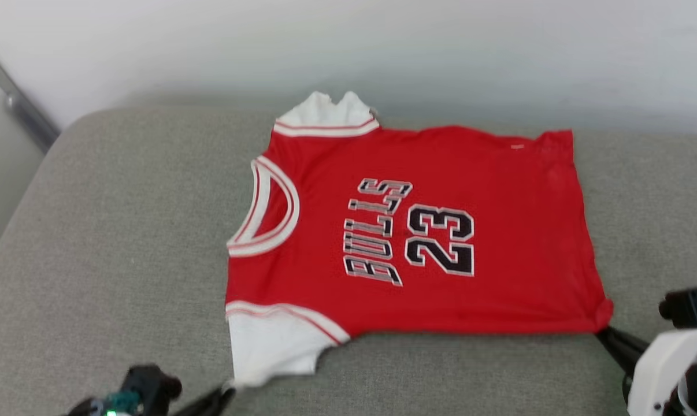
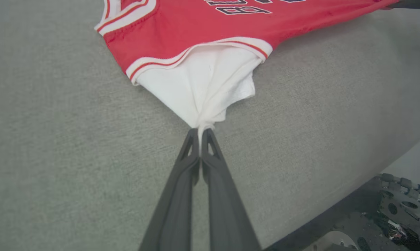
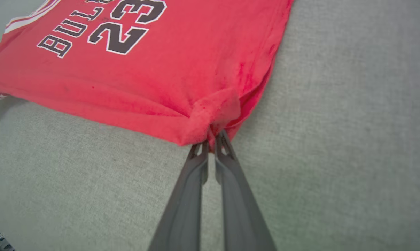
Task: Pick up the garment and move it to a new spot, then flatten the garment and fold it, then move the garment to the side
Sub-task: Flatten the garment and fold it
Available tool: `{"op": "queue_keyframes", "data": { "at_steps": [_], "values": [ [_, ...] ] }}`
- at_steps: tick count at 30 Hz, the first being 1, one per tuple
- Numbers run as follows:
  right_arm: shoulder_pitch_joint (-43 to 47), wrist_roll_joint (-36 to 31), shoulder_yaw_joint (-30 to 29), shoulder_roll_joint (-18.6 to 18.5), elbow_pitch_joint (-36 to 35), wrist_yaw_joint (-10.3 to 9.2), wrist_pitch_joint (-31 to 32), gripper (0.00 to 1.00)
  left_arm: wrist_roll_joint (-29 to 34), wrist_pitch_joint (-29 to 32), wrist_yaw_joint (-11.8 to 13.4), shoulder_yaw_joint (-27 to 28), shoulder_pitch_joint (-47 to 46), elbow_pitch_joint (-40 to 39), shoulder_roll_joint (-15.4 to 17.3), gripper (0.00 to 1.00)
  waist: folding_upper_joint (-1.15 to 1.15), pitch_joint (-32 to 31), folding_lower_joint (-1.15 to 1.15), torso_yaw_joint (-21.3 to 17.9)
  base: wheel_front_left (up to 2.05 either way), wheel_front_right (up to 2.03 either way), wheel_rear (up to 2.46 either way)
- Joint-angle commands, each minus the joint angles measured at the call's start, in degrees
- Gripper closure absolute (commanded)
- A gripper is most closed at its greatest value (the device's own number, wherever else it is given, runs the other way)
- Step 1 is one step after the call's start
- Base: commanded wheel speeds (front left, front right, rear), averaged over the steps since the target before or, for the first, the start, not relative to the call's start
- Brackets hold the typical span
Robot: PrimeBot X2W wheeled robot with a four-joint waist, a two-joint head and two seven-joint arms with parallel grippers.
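Red jersey-knit garment (image 1: 516, 242), white sleeves, striped trim, spread flat on grey woven cushion (image 1: 123, 242). Bunched white sleeve tip clenched in left gripper (image 2: 200, 132); puckered red hem corner clenched in right gripper (image 3: 213, 139).

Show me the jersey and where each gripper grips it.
garment (image 1: 516, 231): head view, on its plain red body beside the number.
left gripper (image 2: 200, 131): left wrist view, between the fingertips pinching its white sleeve.
right gripper (image 3: 212, 139): right wrist view, between the fingertips pinching its red hem corner.
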Motion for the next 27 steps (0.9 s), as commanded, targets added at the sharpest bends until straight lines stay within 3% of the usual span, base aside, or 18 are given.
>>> {"op": "queue_keyframes", "data": {
  "at_steps": [1,8,13,23,27],
  "values": [
    [2.77,1.03,-1.13,-0.5,-1.21,-0.05,0.92,1.0,-0.81,0.48,0.78,-0.19,2.44,-1.38,0.77,1.0,0.0,-1.53,0.02,-0.4,0.0,0.0,0.0],
    [13.1,4.23,-6.16,-1.29,-8.89,-0.05,7.58,1.0,-4.72,3.36,3.0,-0.77,9.34,-7.91,4.92,1.0,0.0,-3.21,0.02,-1.31,0.0,0.0,0.0],
    [16.91,4.1,-10.93,0.44,-13.41,-0.05,10.49,1.0,-3.18,3.01,2.29,-0.87,9.34,-10.83,7.12,1.0,0.0,-2.65,0.02,-1.8,0.0,0.0,0.0],
    [16.97,2.97,-16.19,2.91,-20.59,-0.04,15.06,1.0,-1.6,-1.86,3.13,3.95,5.88,-13.35,8.45,1.0,0.0,-0.01,0.02,-2.51,0.0,0.0,0.0],
    [15.21,1.81,-17.2,3.11,-22.69,-0.04,17.73,1.0,-1.61,-3.56,2.25,6.02,3.56,-13.86,8.88,1.0,0.0,2.02,0.02,-2.64,0.0,0.0,0.0]
  ]
}}
